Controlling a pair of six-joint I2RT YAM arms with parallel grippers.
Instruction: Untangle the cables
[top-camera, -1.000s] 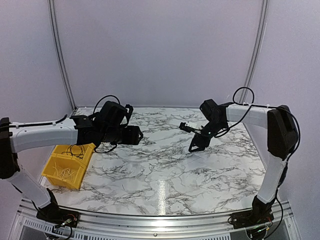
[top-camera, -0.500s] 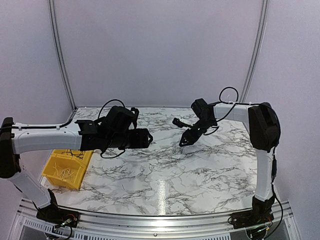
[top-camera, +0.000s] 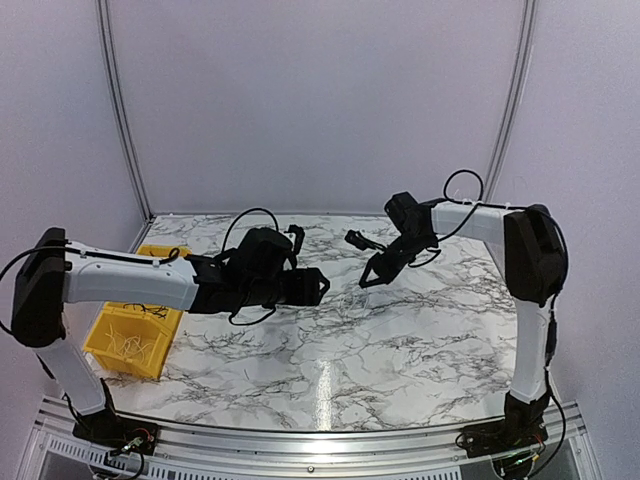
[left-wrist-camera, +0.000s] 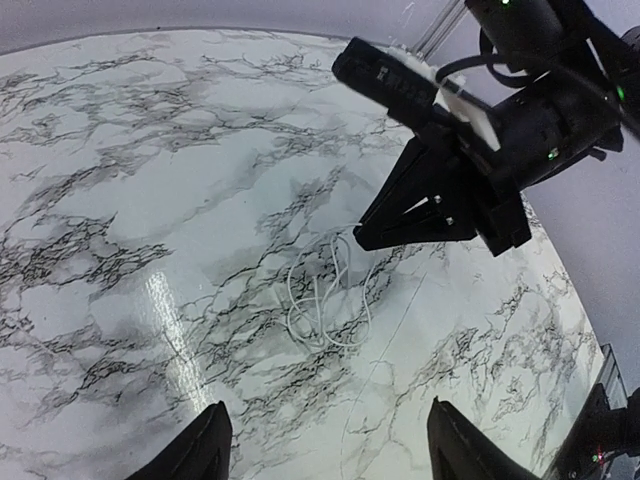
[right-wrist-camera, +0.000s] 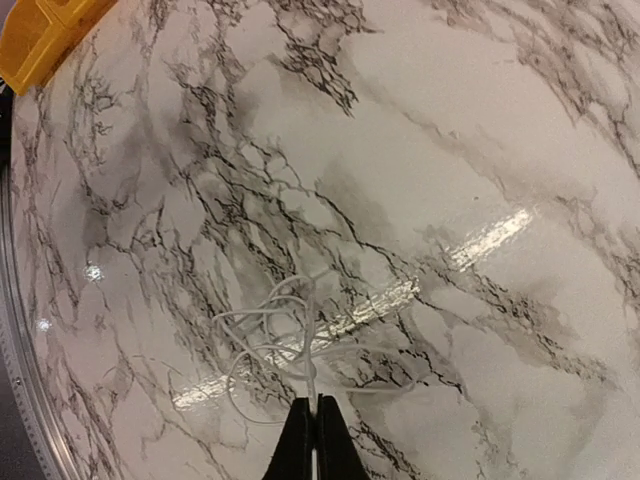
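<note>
top camera looks down from behind the bases over the whole table (top-camera: 400, 340). both wrist cameras angle down close, sharing the white cable coil (left-wrist-camera: 325, 305).

open marble table (left-wrist-camera: 120, 180) on every side of the cable coil (left-wrist-camera: 325, 300); the right gripper (left-wrist-camera: 362, 240), just over it, blocks the top.

left arm (top-camera: 130, 282): stretched rightward from the left edge, low over the table
left gripper (top-camera: 318, 286): facing the right gripper, near it; finger spread not discernible
right gripper (top-camera: 367, 282): angled down-left, fingers tapering together, tip close to the marble
yellow bin (top-camera: 118, 361): at the left edge, partly under the left arm, pale thin strands inside
marble table (top-camera: 400, 350): glossy, grey-veined
</note>
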